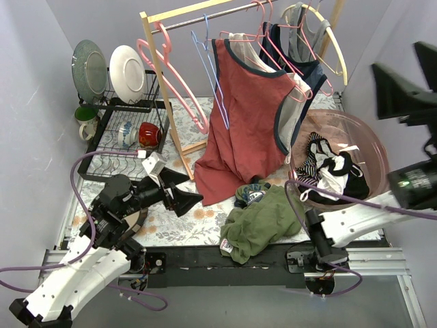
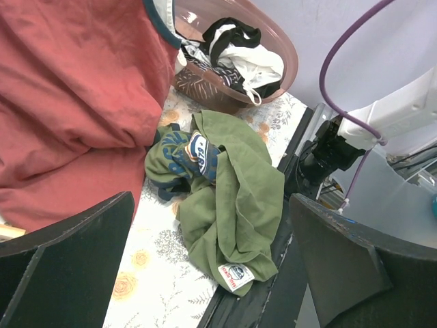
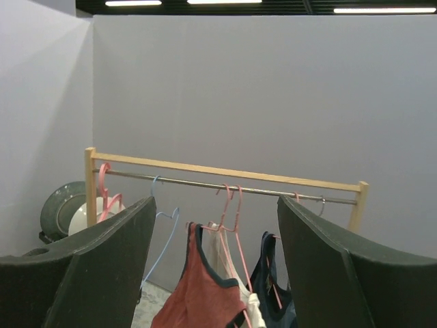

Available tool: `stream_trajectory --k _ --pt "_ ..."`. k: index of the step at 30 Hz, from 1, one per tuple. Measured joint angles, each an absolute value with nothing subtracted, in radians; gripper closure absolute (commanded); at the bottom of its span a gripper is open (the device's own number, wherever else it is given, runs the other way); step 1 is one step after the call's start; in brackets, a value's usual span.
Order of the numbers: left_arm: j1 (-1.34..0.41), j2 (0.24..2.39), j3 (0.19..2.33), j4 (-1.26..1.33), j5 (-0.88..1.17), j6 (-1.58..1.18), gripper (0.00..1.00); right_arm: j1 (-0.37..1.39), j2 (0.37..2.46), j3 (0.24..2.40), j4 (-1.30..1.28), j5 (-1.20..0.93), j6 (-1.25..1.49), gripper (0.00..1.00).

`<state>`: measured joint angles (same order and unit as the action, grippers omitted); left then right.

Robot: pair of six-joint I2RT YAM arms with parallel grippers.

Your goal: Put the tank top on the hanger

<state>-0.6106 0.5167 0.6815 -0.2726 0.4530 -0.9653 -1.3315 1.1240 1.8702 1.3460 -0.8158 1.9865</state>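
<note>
Olive-green and crumpled, the tank top point(image 1: 259, 225) lies in a heap on the flowered table cover point(image 1: 179, 225) near the front edge, between your two arm bases. Navy trim and what looks like part of the blue-and-white print are bunched at its far side. Just behind the heap, the rust-red tank top point(image 1: 246, 116) hangs from a pink hanger, its hem reaching down to the table. Close on the right sits the pink basin point(image 1: 372, 140), holding striped and black-and-white clothes. The hanger point(image 1: 209, 68), thin light-blue wire, hangs bare by its hook on the rail point(image 1: 205, 15), left of the rust-red top and well apart from the heap. Your left gripper point(image 1: 192, 191) is well above the table to the heap's left, pointed at it, jaws spread wide and holding nothing. Your right gripper point(image 3: 215, 212) is raised high and faces the rail, its jaws also wide apart and empty.
</note>
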Motion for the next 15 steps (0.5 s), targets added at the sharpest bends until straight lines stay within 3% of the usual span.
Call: stream_trajectory --k 7,9,13,15 --pt "-0.611 0.611 0.683 -0.23 0.49 -0.987 0.02 -1.277 1.357 2.026 1.327 -0.815 1.984 0.2" --pt "-0.611 0.636 0.683 -0.217 0.5 -1.0 0.02 -1.06 1.396 2.031 1.208 -0.835 1.929 0.18" --pt "-0.611 0.665 0.685 -0.211 0.507 -1.015 0.02 -0.437 1.405 1.818 0.91 -0.952 1.632 0.12" --pt "-0.611 0.663 0.688 -0.218 0.503 -1.019 0.02 -0.218 1.408 1.741 0.638 -1.011 1.405 0.1"
